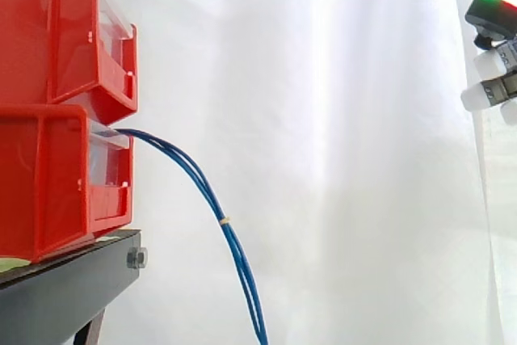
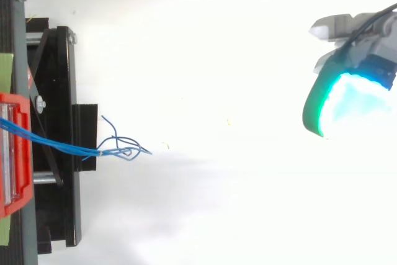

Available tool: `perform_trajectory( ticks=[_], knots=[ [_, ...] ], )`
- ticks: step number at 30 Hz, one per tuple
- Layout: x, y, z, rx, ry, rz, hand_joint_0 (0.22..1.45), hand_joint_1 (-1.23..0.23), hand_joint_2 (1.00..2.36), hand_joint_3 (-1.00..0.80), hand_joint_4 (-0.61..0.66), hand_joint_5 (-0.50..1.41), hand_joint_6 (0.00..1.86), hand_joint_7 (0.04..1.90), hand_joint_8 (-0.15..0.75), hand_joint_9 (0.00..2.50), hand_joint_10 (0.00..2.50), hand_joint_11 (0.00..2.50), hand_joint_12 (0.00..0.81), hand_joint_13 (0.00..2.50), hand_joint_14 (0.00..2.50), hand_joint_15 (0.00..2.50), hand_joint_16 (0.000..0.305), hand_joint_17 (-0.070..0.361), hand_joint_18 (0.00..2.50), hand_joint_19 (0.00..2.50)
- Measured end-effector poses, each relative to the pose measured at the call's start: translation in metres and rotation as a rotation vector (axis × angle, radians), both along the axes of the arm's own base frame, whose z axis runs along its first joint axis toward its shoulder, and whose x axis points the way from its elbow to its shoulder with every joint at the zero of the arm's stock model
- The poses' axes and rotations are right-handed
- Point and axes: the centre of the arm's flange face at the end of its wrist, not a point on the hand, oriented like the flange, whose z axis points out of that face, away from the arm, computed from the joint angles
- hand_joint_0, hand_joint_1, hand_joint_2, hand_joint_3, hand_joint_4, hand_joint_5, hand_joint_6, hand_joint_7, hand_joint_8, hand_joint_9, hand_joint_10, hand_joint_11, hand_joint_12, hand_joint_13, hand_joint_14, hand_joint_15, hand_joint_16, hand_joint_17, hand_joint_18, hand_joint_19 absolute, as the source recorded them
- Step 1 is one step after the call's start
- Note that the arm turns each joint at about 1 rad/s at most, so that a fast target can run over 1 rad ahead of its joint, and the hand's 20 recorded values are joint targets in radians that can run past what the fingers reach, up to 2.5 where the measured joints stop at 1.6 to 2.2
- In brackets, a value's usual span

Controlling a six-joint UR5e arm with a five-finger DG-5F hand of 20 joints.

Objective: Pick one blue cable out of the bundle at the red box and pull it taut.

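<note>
A bundle of thin blue cables (image 1: 212,199) comes out of the front of the lower red box (image 1: 48,183) and droops down past the bottom edge, held together by a small pale tie (image 1: 224,220). From above, the bundle (image 2: 62,146) runs right from the red box (image 2: 15,153) and its loose ends splay out beyond the tie. My hand (image 1: 490,64) is high at the right edge, far from the cables, with white fingertips pointing left. In the top view the hand (image 2: 338,100) glows cyan-green, open and holding nothing.
A second red box (image 1: 56,30) is stacked on the lower one. Both stand on a black stand (image 1: 65,288) with a bolt at its front edge. A white curtain hangs behind, and open space lies between the hand and the boxes.
</note>
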Motion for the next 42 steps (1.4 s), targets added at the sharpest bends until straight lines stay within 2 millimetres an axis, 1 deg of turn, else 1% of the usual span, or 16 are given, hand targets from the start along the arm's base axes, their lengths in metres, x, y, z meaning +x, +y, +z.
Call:
perform_trajectory(
  ticks=[3, 9, 20, 26, 30, 33, 35, 42],
  knots=[
    [0.004, 0.001, 0.001, -0.005, -0.022, -0.005, 0.48, -0.58, 1.00, -0.50, 0.25, -0.23, 0.50, 0.73, 0.314, 0.36, 0.00, 0.17, 0.367, 0.03, 0.00, 0.09, 0.060, 0.134, 0.00, 0.14],
    [0.008, 0.004, 0.003, -0.040, -0.049, -0.025, 0.49, -0.58, 1.00, -0.50, 0.26, -0.22, 0.50, 0.73, 0.314, 0.38, 0.00, 0.18, 0.365, 0.06, 0.00, 0.10, 0.059, 0.133, 0.00, 0.15],
    [0.006, -0.005, -0.002, -0.134, -0.029, -0.203, 0.51, -0.58, 1.00, -0.50, 0.28, -0.21, 0.50, 0.73, 0.323, 0.43, 0.00, 0.20, 0.362, 0.06, 0.00, 0.11, 0.058, 0.130, 0.00, 0.16],
    [0.006, -0.003, -0.001, -0.147, -0.031, -0.198, 0.51, -0.58, 1.00, -0.50, 0.28, -0.21, 0.50, 0.74, 0.323, 0.44, 0.00, 0.20, 0.363, 0.06, 0.00, 0.10, 0.058, 0.130, 0.00, 0.16],
    [0.009, 0.000, -0.002, -0.145, -0.043, -0.169, 0.52, -0.60, 1.00, -0.50, 0.30, -0.20, 0.50, 0.74, 0.324, 0.51, 0.00, 0.21, 0.354, 0.11, 0.00, 0.09, 0.057, 0.127, 0.00, 0.16],
    [0.013, 0.002, -0.009, -0.142, -0.035, -0.150, 0.54, -0.66, 1.00, -0.50, 0.32, -0.19, 0.50, 0.73, 0.330, 0.57, 0.00, 0.19, 0.351, 0.17, 0.00, 0.07, 0.055, 0.124, 0.09, 0.14],
    [0.017, 0.003, -0.019, -0.135, -0.021, -0.141, 0.55, -0.69, 1.00, -0.50, 0.32, -0.19, 0.50, 0.72, 0.331, 0.59, 0.00, 0.18, 0.349, 0.21, 0.00, 0.08, 0.054, 0.121, 0.14, 0.13],
    [0.033, 0.006, -0.048, -0.110, -0.011, -0.135, 0.55, -0.73, 1.00, -0.50, 0.32, -0.18, 0.50, 0.73, 0.329, 0.61, 0.01, 0.20, 0.346, 0.24, 0.00, 0.08, 0.052, 0.118, 0.19, 0.16]
  ],
)
